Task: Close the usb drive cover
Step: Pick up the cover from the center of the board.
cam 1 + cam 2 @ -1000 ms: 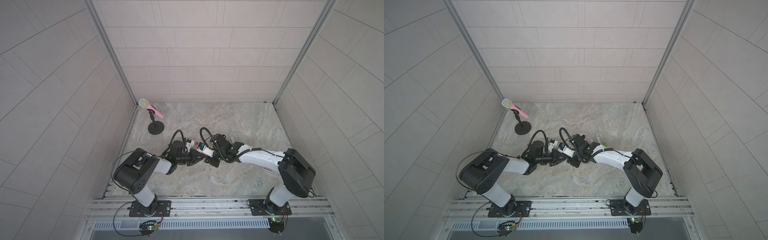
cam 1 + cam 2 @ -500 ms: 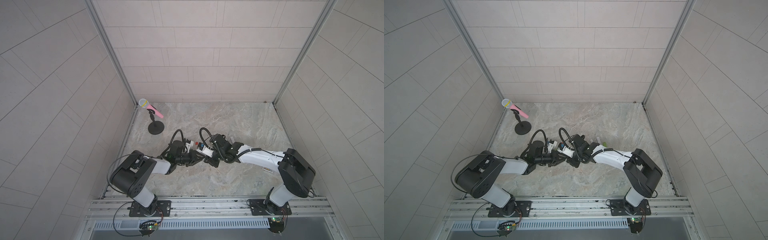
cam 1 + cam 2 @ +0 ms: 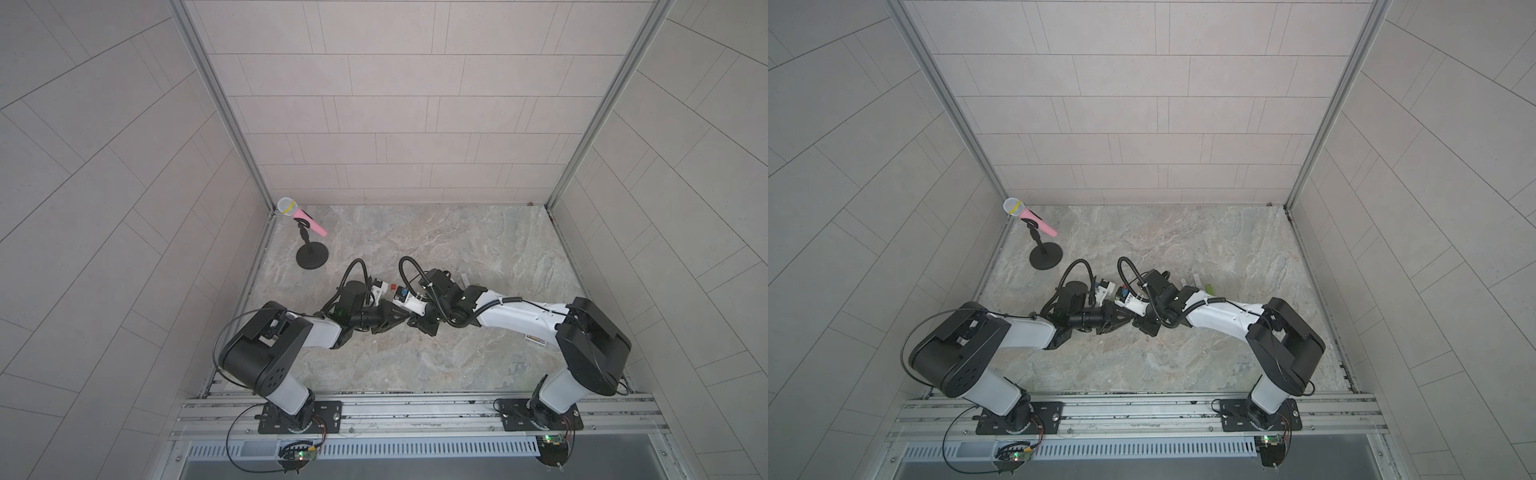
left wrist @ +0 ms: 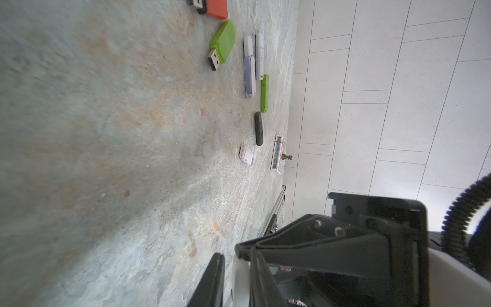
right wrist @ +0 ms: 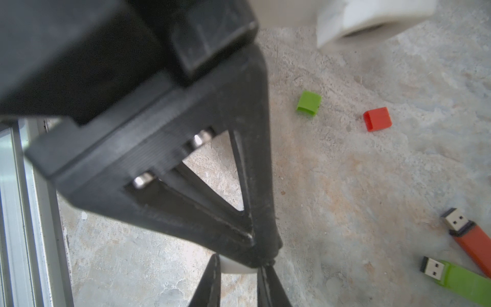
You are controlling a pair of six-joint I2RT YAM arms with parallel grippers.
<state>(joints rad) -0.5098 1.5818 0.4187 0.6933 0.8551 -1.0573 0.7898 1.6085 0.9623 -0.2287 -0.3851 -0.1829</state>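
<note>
Marbled stone bench (image 3: 457, 249) between pale tiled walls (image 3: 395, 124): well apart from the pink microphone (image 3: 303, 216), my left tool (image 3: 403, 321) and right tool (image 3: 412, 322) meet, both clamped narrow on one white usb drive (image 5: 233, 267).

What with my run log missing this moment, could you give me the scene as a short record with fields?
right end effector: shut on a white USB piece
left end effector: tip to tip with the right; grip unclear
uncapped drives: green drive, red drive
loose caps: green cap, red cap
bystander: pink microphone on stand
</note>
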